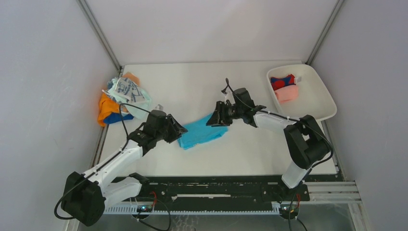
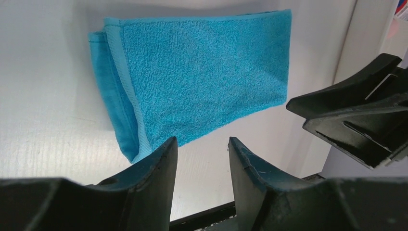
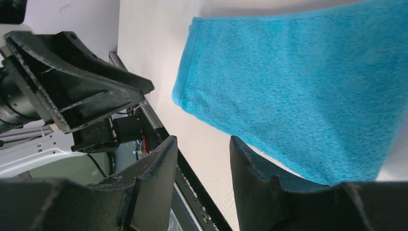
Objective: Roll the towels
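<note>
A bright blue towel (image 1: 202, 131) lies folded flat in the middle of the table, seen also as the blue towel (image 2: 192, 77) and the blue towel (image 3: 298, 86) in the wrist views. My left gripper (image 1: 177, 129) hovers at its left end, open, nothing between its fingers (image 2: 161, 159). My right gripper (image 1: 215, 115) hovers at the towel's far right end, open and empty too, its fingers (image 3: 250, 159) well above the cloth. A heap of other towels (image 1: 120, 98), orange, mint and printed white, lies at the back left. Rolled pink and red-and-blue towels (image 1: 284, 86) sit in the tray.
A white plastic tray (image 1: 320, 103) stands at the back right corner. Grey walls close in the table on three sides. The black rail (image 1: 216, 187) with the arm bases runs along the near edge.
</note>
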Tool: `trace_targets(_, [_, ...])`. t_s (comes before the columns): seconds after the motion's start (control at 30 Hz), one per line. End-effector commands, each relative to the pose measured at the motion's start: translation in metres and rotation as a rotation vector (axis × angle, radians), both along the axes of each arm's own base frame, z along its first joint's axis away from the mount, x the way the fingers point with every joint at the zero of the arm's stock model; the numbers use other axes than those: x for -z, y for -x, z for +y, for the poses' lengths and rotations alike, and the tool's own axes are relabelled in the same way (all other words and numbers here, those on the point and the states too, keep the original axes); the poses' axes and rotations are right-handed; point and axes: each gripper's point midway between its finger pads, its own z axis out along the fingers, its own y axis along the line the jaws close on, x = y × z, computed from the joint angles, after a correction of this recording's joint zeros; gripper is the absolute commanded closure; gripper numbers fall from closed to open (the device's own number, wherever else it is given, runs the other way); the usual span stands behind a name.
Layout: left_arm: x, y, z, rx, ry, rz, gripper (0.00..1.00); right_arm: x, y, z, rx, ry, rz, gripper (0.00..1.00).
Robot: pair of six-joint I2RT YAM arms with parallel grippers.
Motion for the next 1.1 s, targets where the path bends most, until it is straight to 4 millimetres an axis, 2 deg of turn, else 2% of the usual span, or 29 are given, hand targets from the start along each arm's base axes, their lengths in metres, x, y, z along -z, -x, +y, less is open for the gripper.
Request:
trace_targets(0.0, [-0.013, -0.010, -0.014, 0.025, 0.047, -0.037, 0.51, 0.009, -0.013, -0.006, 0.025, -0.037, 0.011, 0.56])
trace_targets(0.23, [-0.001, -0.016, -0.023, 0.054, 0.049, -0.003, 0.51, 0.051, -0.029, -0.040, 0.111, 0.043, 0.071, 0.56])
trace_targets(0.4, [0.007, -0.016, -0.023, 0.054, 0.040, 0.019, 0.51, 0.072, -0.035, -0.061, 0.174, 0.048, 0.115, 0.56])
trace_targets(0.57, [0.007, -0.013, -0.038, 0.096, 0.045, 0.030, 0.51, 0.091, -0.039, -0.078, 0.225, 0.040, 0.179, 0.57])
trace_targets(0.7, [0.011, -0.008, -0.037, 0.095, 0.033, 0.053, 0.51, 0.097, -0.042, -0.089, 0.246, 0.026, 0.207, 0.57])
trace_targets(0.93, [0.027, 0.006, -0.006, -0.060, -0.010, 0.086, 0.48, 0.090, -0.043, -0.089, 0.234, 0.019, 0.176, 0.57])
trace_targets(1.07, [0.023, 0.004, -0.014, -0.066, 0.051, 0.078, 0.45, 0.094, -0.042, -0.089, 0.233, 0.026, 0.184, 0.57])
